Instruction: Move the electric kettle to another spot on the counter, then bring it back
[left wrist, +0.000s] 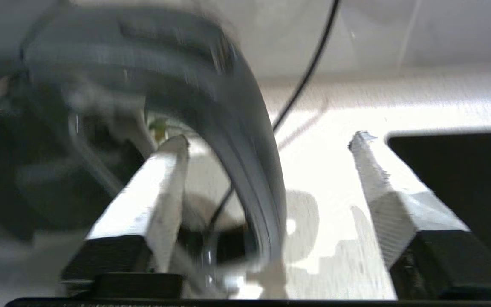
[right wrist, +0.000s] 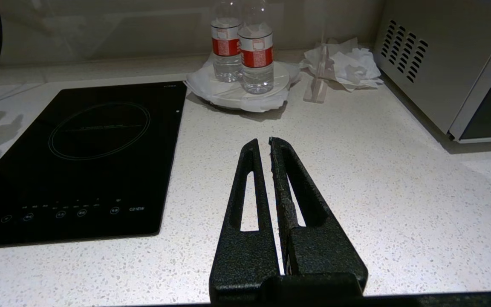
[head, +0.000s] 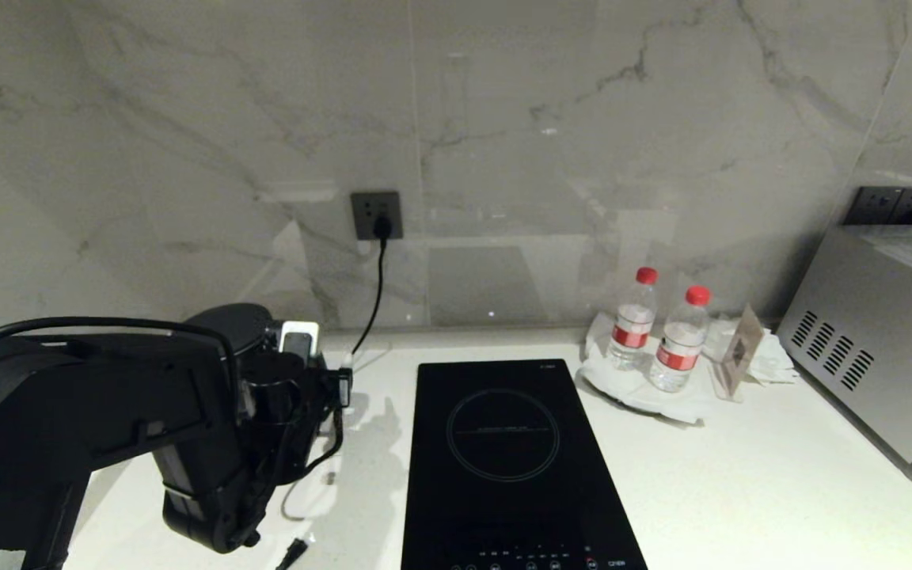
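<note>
Item: left hand (left wrist: 271,140). I see its two pale fingers (left wrist: 160,187) spread wide in the left wrist view, released, clamping nothing. In the head view my left arm (head: 108,419) fills the lower left corner and hides the hand itself.

Item: electric kettle (left wrist: 113,106). Glossy black and blurred in the left wrist view. Its loop handle (left wrist: 245,140) arcs down between the two parted fingers, nearer one finger than the other; I cannot tell whether that finger touches it. The body sits beyond and to that same side of the hand. In the head view only a rounded black part shows above the arm, at the back left of the table (head: 741,491), left of the induction hob (head: 503,459).

Item: power cord (head: 377,285). Runs from the wall socket (head: 376,214) down to the table beside the kettle.

Item: right hand (right wrist: 269,143). Its black fingers are pressed together, clenched on nothing, hovering over bare table to the right of the hob.

Item: two water bottles (head: 658,328). Red caps, standing on a white plate with paper at the back of the table, right of the hob.

Item: silver oven (head: 883,340). At the far right, well apart from the kettle.
</note>
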Robot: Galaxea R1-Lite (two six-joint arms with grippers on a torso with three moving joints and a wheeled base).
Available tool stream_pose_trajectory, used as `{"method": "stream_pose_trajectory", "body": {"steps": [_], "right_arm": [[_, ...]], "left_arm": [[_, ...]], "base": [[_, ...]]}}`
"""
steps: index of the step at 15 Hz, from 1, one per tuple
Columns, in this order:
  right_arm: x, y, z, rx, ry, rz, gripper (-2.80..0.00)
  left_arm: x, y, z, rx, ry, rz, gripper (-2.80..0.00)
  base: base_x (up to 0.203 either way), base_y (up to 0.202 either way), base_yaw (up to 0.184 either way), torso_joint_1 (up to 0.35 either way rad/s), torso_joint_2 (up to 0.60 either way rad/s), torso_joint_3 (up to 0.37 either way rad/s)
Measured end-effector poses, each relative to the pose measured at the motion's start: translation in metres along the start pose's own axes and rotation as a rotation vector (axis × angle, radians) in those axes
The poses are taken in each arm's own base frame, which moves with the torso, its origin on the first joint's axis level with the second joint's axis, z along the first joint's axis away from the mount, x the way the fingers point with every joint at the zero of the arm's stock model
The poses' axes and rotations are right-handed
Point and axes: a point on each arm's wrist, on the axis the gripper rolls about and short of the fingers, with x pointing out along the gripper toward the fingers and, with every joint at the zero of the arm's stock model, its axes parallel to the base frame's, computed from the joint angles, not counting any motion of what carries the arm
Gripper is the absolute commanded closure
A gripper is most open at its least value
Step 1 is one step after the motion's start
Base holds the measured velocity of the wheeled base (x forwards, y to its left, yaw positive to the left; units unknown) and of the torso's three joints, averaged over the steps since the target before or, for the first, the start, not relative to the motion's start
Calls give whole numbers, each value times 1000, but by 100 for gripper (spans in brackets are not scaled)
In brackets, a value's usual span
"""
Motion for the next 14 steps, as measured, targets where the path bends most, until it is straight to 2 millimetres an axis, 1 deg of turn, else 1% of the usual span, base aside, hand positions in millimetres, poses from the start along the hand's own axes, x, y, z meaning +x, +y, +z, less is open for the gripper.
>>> {"method": "stream_pose_trajectory", "body": {"steps": [6,8,12,13,14], "right_arm": [[0,0,0,0,-1,0,0],[0,0,0,0,-1,0,0],[0,0,0,0,-1,0,0],[0,0,0,0,-1,-1,0],[0,0,0,0,-1,-1,0]], "left_arm": [[-25,7,-13,28,90,-25,-280],[-36,11,-17,22,124,-48,-280],[-65,23,-13,23,169,-84,-280],[-72,26,-10,20,171,-93,-248],[-79,28,-7,10,172,-99,0]], "base": [[0,0,0,0,0,0],[0,0,0,0,0,0],[0,0,0,0,0,0],[0,0,0,0,0,0],[0,0,0,0,0,0]]}}
